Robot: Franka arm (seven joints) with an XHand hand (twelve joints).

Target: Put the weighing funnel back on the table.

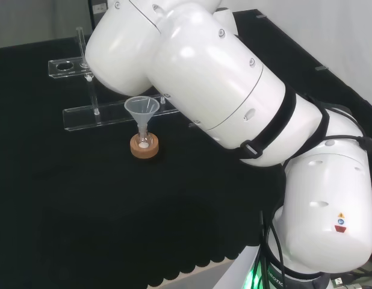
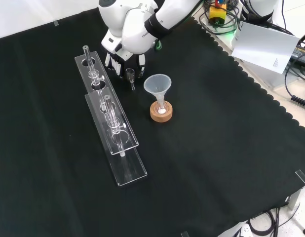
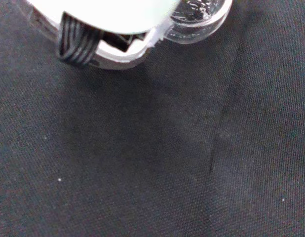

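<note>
Risk: the weighing funnel [image 2: 130,75] hangs stem down, so if it is let go like this it may fall over and roll.
Cause: round glass, thin stem, and the clear rack [image 2: 111,123] and the funnel [image 2: 158,84] on its cork ring [image 2: 161,113] stand near.
Hand: the hand [image 2: 124,55] points down, with its fingers closed on the weighing funnel.
Place: near the far edge of the worktop [image 2: 216,148] in the front view, low over the cloth; I cannot tell if the stem touches it.
Arm: it is bent over forward, with the wrist turned down.

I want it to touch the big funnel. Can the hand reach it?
Probably yes. In the front view the funnel stands close to the hand, with bare cloth between them.
</note>
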